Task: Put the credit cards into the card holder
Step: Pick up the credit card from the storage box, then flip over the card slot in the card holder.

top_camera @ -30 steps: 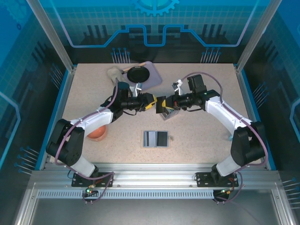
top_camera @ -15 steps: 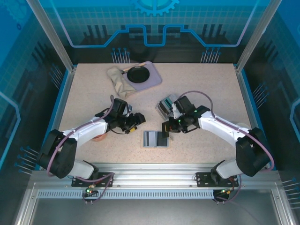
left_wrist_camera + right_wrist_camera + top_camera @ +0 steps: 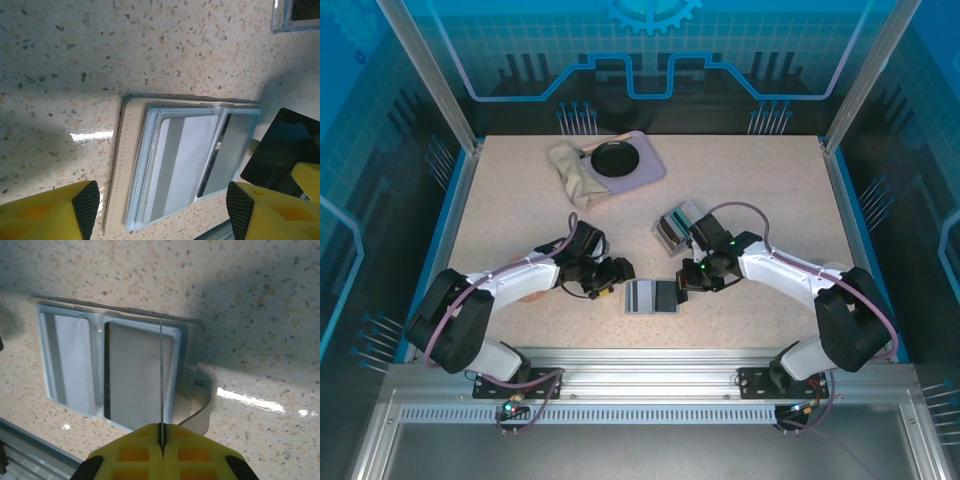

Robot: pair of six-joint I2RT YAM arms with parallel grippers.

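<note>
**Top view:** the holder (image 3: 652, 297) lies open on the table (image 3: 770, 180) near the front edge. The left claw (image 3: 612, 280) is just to its left and the right claw (image 3: 682, 284) is at its right end. A grey tray (image 3: 671, 226) stands behind them.

**Left wrist:** the left claw is wide and empty, with its fingers (image 3: 50, 212) on either side of the holder. A striped card (image 3: 185, 165) sits in one pocket.

**Right wrist:** the right claw is clamped on a card (image 3: 161, 370), seen edge-on above the holder's dark panel.

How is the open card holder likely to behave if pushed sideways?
The card holder lies flat and thin on the smooth table, so it would probably slide, not tip. Its stacked sleeves look soft and may flex.
</note>
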